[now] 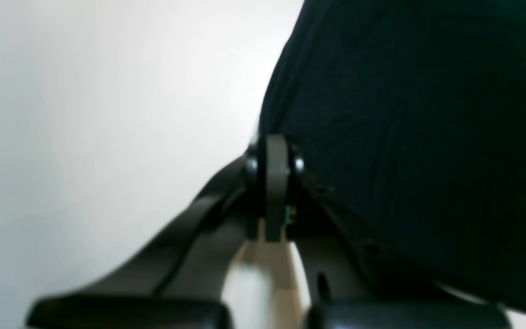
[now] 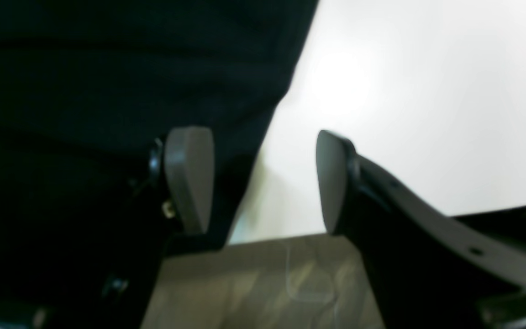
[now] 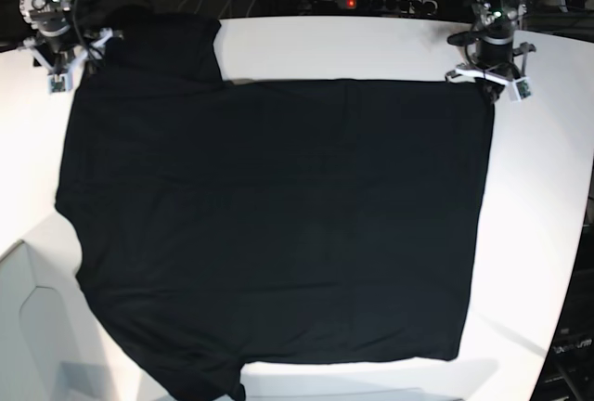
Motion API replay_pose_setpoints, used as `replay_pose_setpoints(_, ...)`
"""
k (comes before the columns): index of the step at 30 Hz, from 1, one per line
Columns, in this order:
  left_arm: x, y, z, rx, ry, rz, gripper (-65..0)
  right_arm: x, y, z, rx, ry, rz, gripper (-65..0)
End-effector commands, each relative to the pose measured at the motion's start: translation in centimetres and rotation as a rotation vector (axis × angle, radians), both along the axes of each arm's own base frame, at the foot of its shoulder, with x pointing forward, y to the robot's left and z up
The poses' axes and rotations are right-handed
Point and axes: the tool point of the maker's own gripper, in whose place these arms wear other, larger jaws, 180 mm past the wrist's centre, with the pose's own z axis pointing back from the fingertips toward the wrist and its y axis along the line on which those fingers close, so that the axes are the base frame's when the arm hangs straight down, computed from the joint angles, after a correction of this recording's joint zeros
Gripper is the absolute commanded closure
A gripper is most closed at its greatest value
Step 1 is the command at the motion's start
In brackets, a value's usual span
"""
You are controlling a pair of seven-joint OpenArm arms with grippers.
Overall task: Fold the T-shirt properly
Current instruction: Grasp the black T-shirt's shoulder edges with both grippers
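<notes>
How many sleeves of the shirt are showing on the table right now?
2. One sleeve lies at the far edge, close to the right gripper; the other hangs off the table's near edge. The T-shirt otherwise lies spread flat.

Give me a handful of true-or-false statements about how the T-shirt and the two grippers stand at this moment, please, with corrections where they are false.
1. The T-shirt lies spread out on the white table. True.
2. The right gripper is shut tight on cloth. False: its fingers stand apart, with table showing between them.
3. The left gripper has its fingers together at the shirt's edge. True.
4. The T-shirt is already folded into a small square. False: it lies spread across most of the table, one sleeve reaching toward the far corner.
5. Both grippers are at the far side of the table in the base view. True.
</notes>
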Motion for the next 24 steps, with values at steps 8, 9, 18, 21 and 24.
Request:
replay_pose_setpoints(8, 0.3, 0.5, 0.9, 0.025, -0.027, -0.002, 0.0, 0.2, 0.1, -1.2, 0.04, 0.0, -0.004, -36.5)
replay_pose_setpoints(9, 0.3, 0.5, 0.9, 0.025, -0.027, -0.002, 0.0, 0.4, 0.2, -1.1, 0.05, -0.009, -0.006, -36.3)
replay_pose_setpoints(18, 0.3, 0.5, 0.8, 0.024, -0.025, -0.002, 0.0, -0.7, 0.5, -3.2, 0.107, 0.036, -0.036, -6.6)
replay_pose_setpoints(21, 0.3, 0.5, 0.8, 0.024, -0.025, -0.002, 0.0, -0.7, 0.5, -3.1, 0.105, 0.033, -0.037, 0.0)
replay_pose_setpoints(24, 0.3, 0.5, 0.8, 0.024, -0.025, -0.002, 0.0, -0.3, 0.3, -2.5, 0.094, 0.015, -0.032, 0.0)
